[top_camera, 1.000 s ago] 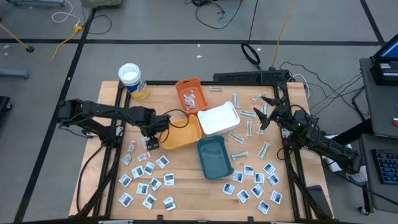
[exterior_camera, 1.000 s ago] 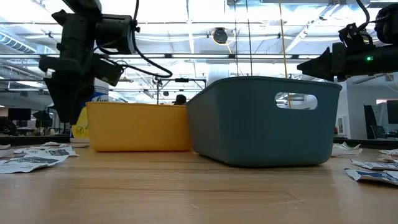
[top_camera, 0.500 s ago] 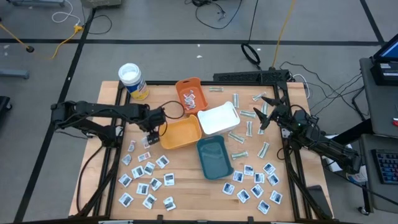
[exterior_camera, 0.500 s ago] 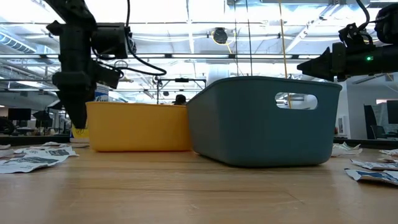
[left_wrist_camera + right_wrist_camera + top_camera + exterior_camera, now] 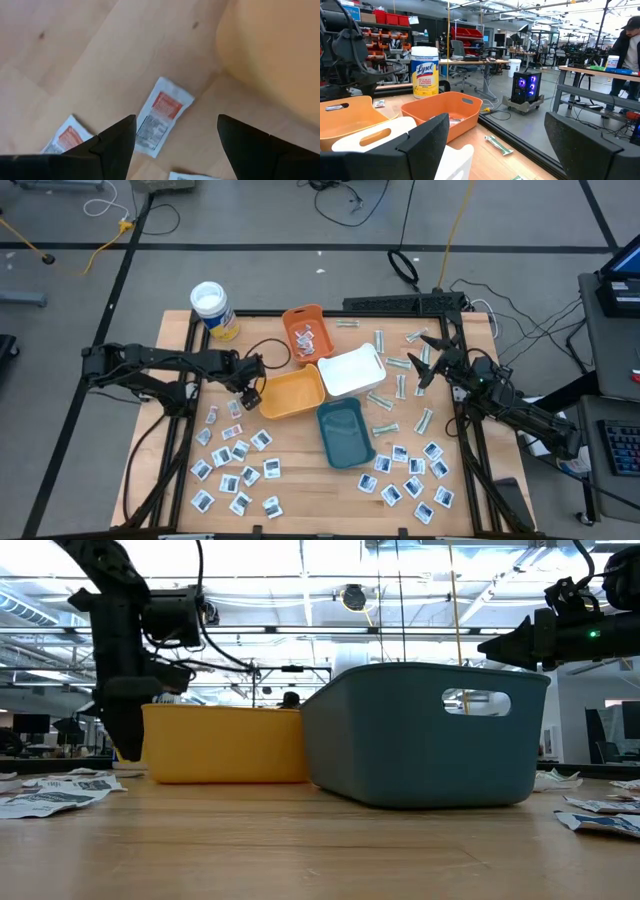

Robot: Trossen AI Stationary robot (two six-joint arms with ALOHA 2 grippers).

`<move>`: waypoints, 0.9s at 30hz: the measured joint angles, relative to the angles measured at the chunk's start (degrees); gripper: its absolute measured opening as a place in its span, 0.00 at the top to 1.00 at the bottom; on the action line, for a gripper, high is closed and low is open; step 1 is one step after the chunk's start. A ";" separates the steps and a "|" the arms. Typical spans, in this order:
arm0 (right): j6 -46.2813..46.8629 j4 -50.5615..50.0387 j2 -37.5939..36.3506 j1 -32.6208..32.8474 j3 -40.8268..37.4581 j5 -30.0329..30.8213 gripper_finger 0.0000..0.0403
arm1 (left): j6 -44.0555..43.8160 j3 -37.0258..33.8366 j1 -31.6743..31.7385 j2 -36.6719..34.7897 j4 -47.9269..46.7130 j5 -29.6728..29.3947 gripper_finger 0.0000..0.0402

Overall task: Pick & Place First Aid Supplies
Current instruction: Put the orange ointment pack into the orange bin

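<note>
Red-print sachet — left wrist and high

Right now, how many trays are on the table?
4, clustered mid-table: the small orange tray at the back holding a few packets, the white tray in front of it, the yellow-orange tray to its left, and the teal tray nearest the front. None looks hidden.

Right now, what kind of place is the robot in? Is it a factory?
More likely a robotics lab or workshop. Behind the table are workbenches, shelves of red bins and a lit-up computer, with cables lying across the floor.
</note>
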 joint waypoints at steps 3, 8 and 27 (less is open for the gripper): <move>0.00 0.00 0.00 0.01 0.00 0.00 0.20 | -0.19 -1.54 -0.35 -0.02 2.10 -0.23 0.29; -0.02 0.00 0.00 0.00 0.00 0.00 0.20 | -1.56 -4.06 -1.22 0.02 6.26 -0.78 0.29; 0.00 0.00 0.00 -0.01 0.00 0.00 0.20 | -1.43 -5.34 -1.96 -0.04 6.90 1.26 0.68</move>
